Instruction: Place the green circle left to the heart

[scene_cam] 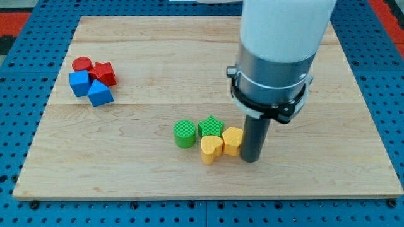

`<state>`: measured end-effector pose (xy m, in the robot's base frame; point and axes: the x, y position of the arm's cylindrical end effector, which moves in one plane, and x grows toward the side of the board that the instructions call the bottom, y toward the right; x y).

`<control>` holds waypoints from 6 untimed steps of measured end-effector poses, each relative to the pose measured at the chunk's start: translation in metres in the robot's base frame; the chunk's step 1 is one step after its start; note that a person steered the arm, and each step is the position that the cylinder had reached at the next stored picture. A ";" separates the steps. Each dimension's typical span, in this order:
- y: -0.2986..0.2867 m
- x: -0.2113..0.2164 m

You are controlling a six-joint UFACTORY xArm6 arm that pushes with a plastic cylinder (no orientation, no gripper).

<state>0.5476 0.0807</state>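
Observation:
The green circle (185, 133) lies on the wooden board (202, 183) below the middle. It touches the green star (211, 126) on its right. The yellow heart (211, 149) sits just below the star, down and right of the green circle. A yellow hexagon (232, 140) sits right of the heart. My tip (251, 159) stands right against the hexagon's right side, at the right end of this cluster.
At the view's upper left is a second cluster: a red circle (81, 64), a red star (103, 73), a blue cube (79, 82) and a blue triangle (100, 93). The blue pegboard (19, 94) surrounds the board.

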 end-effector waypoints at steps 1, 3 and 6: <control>0.027 -0.046; -0.043 -0.093; -0.202 -0.018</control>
<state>0.5297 -0.1218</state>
